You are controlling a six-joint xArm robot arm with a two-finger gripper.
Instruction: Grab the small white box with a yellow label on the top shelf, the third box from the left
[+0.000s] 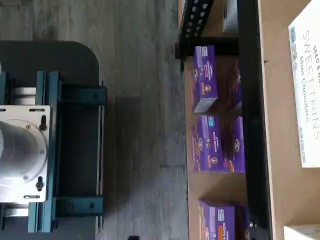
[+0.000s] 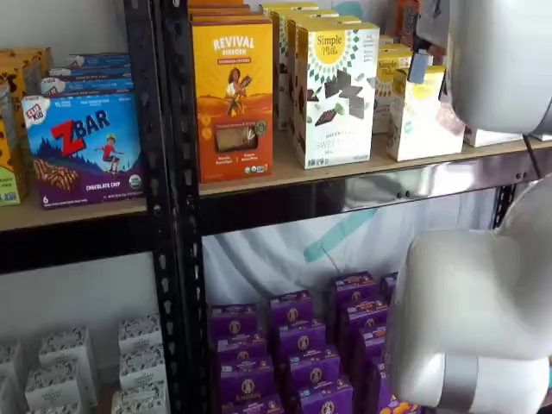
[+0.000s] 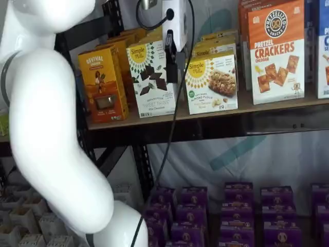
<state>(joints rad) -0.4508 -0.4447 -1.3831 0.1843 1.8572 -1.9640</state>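
While my arm (image 3: pixel 46 128) bends up in front of the shelves, my gripper (image 3: pixel 172 64) hangs down from above with its cable beside it. I see my black fingers (image 3: pixel 168 51) from the side only, so I cannot tell if they are apart or closed. Nothing shows between them.

The small white box (image 3: pixel 213 82) stands just to one side of my fingers, on the top shelf (image 3: pixel 216 116). It has a yellow patch at the top and a snack picture on its front. It is shorter than the boxes next to it. In a shelf view it shows from the side (image 2: pixel 418 112), partly behind my arm.

Just on the other side of my fingers stands the tall white box (image 3: pixel 152 77) with dark chocolate shapes. Past the small box is the orange crackers box (image 3: pixel 276 51).

Far below me are many purple boxes (image 3: pixel 236 211).
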